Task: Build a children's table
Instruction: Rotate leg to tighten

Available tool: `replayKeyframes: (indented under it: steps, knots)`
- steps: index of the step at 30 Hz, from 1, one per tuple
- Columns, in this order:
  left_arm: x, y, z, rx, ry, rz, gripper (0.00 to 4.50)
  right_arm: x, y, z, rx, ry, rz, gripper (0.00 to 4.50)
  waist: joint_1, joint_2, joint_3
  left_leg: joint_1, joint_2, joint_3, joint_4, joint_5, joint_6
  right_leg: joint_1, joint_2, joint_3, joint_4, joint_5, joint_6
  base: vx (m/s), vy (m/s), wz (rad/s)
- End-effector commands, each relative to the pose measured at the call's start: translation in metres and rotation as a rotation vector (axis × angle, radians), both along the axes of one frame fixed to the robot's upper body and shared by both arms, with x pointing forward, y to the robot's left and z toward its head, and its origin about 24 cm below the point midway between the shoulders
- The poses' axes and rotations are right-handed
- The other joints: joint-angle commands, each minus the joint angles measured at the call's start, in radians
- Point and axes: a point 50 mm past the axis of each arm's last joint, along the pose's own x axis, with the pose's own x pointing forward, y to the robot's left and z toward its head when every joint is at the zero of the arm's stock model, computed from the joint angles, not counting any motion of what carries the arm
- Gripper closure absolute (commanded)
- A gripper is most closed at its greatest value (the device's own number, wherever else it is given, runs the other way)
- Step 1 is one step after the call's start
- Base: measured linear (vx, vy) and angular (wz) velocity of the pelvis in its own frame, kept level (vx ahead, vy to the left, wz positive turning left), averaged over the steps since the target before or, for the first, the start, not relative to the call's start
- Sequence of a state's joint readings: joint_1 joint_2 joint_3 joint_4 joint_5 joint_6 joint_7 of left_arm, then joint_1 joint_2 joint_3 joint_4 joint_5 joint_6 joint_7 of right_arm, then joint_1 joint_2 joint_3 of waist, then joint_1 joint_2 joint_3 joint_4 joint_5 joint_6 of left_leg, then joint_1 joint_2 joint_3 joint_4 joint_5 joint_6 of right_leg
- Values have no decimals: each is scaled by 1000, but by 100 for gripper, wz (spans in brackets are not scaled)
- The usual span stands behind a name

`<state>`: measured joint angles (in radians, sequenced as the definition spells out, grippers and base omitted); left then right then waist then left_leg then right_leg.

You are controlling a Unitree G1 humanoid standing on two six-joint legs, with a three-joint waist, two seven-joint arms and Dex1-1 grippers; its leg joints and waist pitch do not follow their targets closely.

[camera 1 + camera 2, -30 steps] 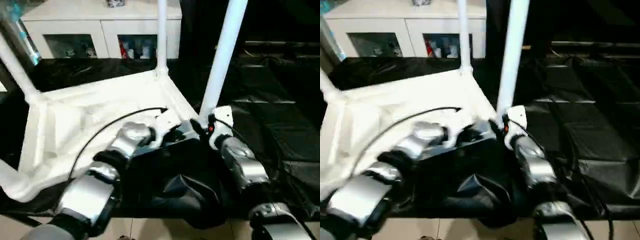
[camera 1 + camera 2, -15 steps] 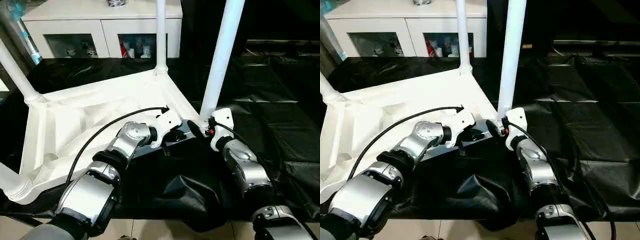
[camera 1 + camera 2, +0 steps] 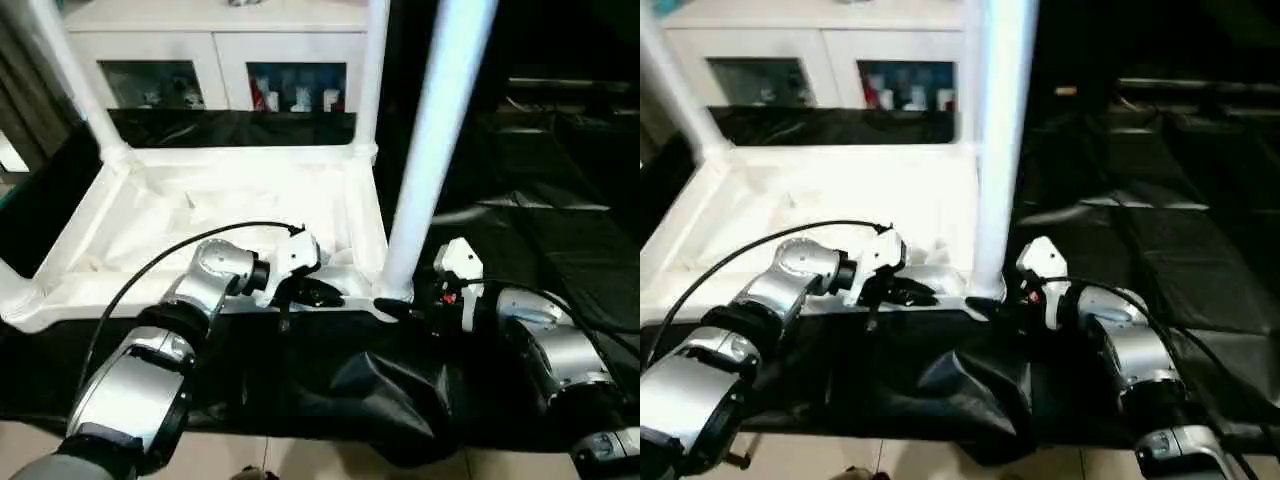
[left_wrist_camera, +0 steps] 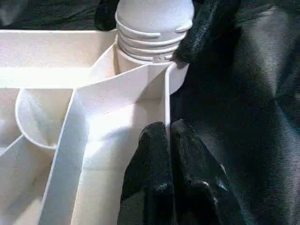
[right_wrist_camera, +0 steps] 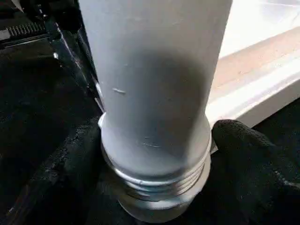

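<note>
The white table top (image 3: 200, 215) lies upside down on black cloth, ribbed underside up. Legs stand in its corner sockets: near right (image 3: 430, 150), far right (image 3: 372, 70), far left (image 3: 75, 75). A further leg (image 3: 15, 290) meets the near left corner. My left gripper (image 3: 325, 293) is shut on the thin near rim wall (image 4: 166, 93), just left of the near right socket. My right gripper (image 3: 400, 305) grips the ribbed base of the near right leg (image 5: 154, 108); its black fingers (image 5: 70, 159) press on both sides of it.
A white cabinet with glass doors (image 3: 215, 55) stands behind the table top. Black cloth (image 3: 560, 200) covers the surface to the right and bunches into a fold (image 3: 380, 390) at the front edge. Pale floor (image 3: 30, 450) shows below.
The table top has turned so its near rim now lies square to me. Both grippers kept their holds, and my right forearm has swung out to the right. The head camera also shifted.
</note>
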<state>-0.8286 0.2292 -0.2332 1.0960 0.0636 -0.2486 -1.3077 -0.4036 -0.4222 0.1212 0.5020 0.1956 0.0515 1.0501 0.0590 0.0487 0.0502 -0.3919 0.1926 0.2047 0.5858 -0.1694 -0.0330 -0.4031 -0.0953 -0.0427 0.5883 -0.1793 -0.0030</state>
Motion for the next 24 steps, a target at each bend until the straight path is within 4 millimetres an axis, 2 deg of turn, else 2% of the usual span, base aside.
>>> replayKeyframes:
  steps: [1, 2, 3, 4, 6, 7, 8, 12, 15, 16, 18, 20, 22, 24]
  knots:
    - [-1, -3, 5, -28, -16, -42, 450, 0, 1, 3, -5, 8, 26, 64, 3, -15, -69, 26, 42, -15, -66, -219, 86, 47, -46, 22, -54, -97, -290, 0, 0, 0]
    - [-1, -3, 5, -28, -16, -44, 450, 0, 1, 4, -3, 11, 28, 64, 3, -16, -69, 25, 40, -14, -64, -215, 89, 48, -47, 23, -54, -95, -289, 0, 0, 0]
    - [-1, -2, 5, -29, -17, -46, 450, -1, 1, 4, 0, 13, 31, 90, 4, -16, -69, 24, 40, -13, -63, -213, 91, 48, -49, 24, -54, -98, -287, 0, 0, 0]
    - [-2, -2, 5, -32, -17, -48, 450, -1, 1, 4, 7, 16, 31, 98, 5, -15, -70, 24, 39, -13, -62, -210, 91, 48, -50, 24, -54, -98, -286, 0, 0, 0]
    - [-2, -3, 5, -35, -17, -50, 450, -1, 3, 3, 16, 18, 31, 98, 5, -17, -69, 22, 39, -14, -62, -208, 92, 48, -50, 23, -55, -110, -281, 0, 0, 0]
    - [-2, -4, 5, -36, -17, -51, 450, -2, 4, 2, 19, 17, 30, 102, 4, -16, -69, 22, 39, -14, -62, -209, 90, 48, -50, 23, -56, -117, -278, 0, 0, 0]
    - [-2, -5, 5, -38, -20, -47, 450, -2, 5, 1, 25, 18, 28, 127, 3, -15, -69, 22, 38, -15, -63, -212, 87, 48, -48, 22, -56, -125, -276, 0, 0, 0]
    - [1, -6, 4, -35, -55, 9, 450, -2, 7, -3, 35, 20, -15, 149, 3, -15, -68, 24, 39, -15, -63, -221, 80, 46, -48, 23, -58, -136, -274, 0, 0, 0]
    - [7, -10, 3, -17, -93, 99, 450, 4, 7, -10, 20, 3, -156, 164, 1, -17, -66, 24, 38, -15, -65, -244, 66, 43, -49, 24, -62, -183, -263, 0, 0, 0]
    - [8, -12, 1, -15, -96, 134, 450, 6, 7, -14, 16, -3, -215, 166, -3, -20, -64, 25, 37, -16, -68, -264, 54, 41, -49, 24, -66, -222, -252, 0, 0, 0]
    - [10, -19, 0, -29, -97, 194, 450, 11, 10, -20, 21, -6, -342, 170, -11, -18, -62, 26, 36, -19, -71, -285, 31, 38, -50, 26, -71, -272, -234, 0, 0, 0]
    - [10, -29, -2, -33, -99, 224, 450, 16, 16, -24, 39, -4, -453, 172, -17, -20, -63, 27, 34, -20, -71, -289, 25, 38, -49, 27, -72, -278, -227, 0, 0, 0]
    - [11, -35, -3, -35, -98, 243, 450, 19, 20, -27, 53, 4, -507, 173, -24, -17, -62, 28, 33, -21, -73, -298, 21, 36, -47, 27, -74, -285, -221, 0, 0, 0]
    - [11, -55, -5, -46, -96, 296, 450, 24, 37, -32, 69, 27, -621, 173, -26, -14, -63, 29, 31, -20, -72, -300, 19, 35, -46, 28, -76, -279, -219, 0, 0, 0]
